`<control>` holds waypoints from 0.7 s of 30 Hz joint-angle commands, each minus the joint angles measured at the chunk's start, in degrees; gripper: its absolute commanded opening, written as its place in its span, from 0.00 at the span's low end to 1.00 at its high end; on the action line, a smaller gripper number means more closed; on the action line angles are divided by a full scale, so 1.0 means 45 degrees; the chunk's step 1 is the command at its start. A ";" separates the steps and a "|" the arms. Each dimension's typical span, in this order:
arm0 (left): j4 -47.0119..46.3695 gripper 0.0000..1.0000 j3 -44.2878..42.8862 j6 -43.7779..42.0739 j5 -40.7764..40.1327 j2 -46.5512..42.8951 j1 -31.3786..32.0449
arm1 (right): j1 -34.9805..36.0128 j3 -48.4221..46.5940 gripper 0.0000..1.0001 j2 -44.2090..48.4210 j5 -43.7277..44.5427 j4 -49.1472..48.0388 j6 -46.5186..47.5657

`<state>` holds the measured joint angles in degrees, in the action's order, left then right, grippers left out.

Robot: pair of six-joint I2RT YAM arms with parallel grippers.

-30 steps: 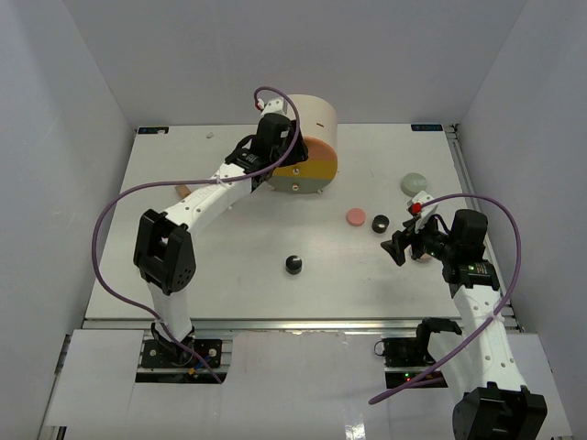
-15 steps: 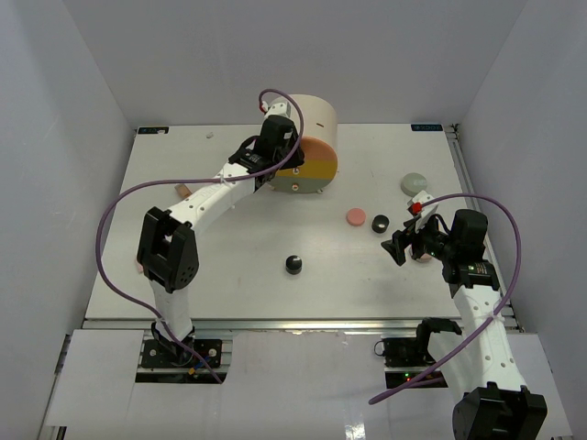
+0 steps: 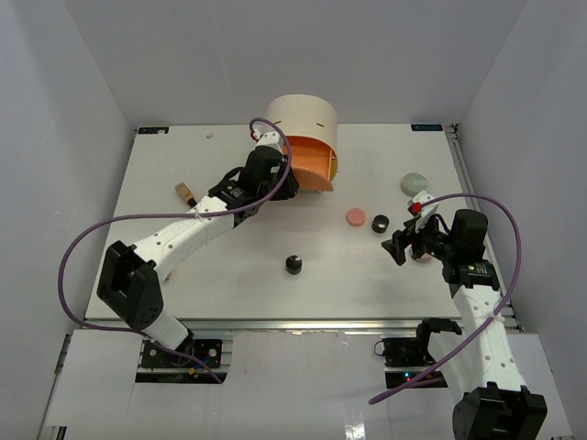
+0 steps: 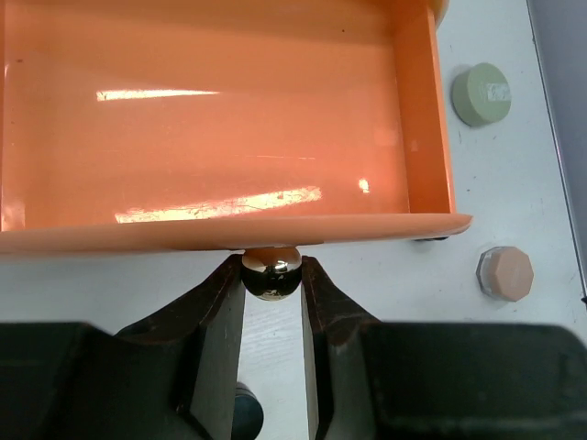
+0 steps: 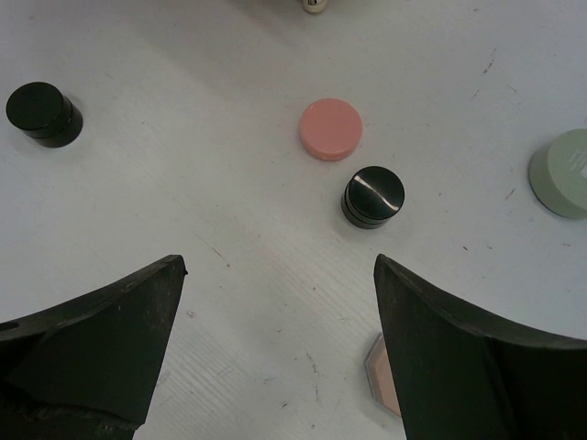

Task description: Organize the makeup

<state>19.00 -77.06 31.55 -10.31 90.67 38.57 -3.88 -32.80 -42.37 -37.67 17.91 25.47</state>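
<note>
My left gripper (image 3: 278,181) (image 4: 271,275) is shut on the shiny round knob (image 4: 271,272) of an orange drawer (image 3: 312,160) (image 4: 220,128), which is pulled out of the cream cylindrical unit (image 3: 303,115) and is empty. On the table lie a pink compact (image 3: 355,217) (image 5: 331,128), a black pot (image 3: 380,223) (image 5: 373,196), a second black pot (image 3: 293,265) (image 5: 44,113), a pale green compact (image 3: 415,183) (image 5: 561,172) (image 4: 481,93) and a tan bottle (image 3: 185,192). My right gripper (image 3: 404,246) (image 5: 280,266) is open and empty above the table, beside a peach compact (image 5: 383,374).
The unit stands at the back middle of the white table (image 3: 229,247). Grey walls close in the left, right and back sides. A peach compact (image 4: 504,273) lies right of the drawer front in the left wrist view.
My left arm has drawn back towards the near left with the knob, and the orange drawer has slid out of the unit. The tan bottle is now uncovered. The right arm has not moved.
</note>
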 commanded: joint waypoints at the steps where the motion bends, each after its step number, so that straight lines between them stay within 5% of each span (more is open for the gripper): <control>1: -0.0762 0.13 0.0790 0.0176 0.0327 -0.1071 0.0101 | -0.0029 -0.0219 0.90 0.0017 -0.0125 -0.0426 -0.0090; 9: -0.1130 0.40 0.0647 0.0052 0.0221 -0.0612 0.0101 | -0.0082 -0.0153 0.90 -0.0103 -0.0196 -0.0406 -0.0016; 21: -0.1273 0.40 -0.0824 -0.0039 0.0215 0.0508 -0.0442 | -0.0254 -0.0134 0.90 -0.0236 -0.0226 -0.0406 -0.0016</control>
<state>15.43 -76.85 31.77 -9.67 92.66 38.16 -4.54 -32.80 -43.24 -37.71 17.89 25.54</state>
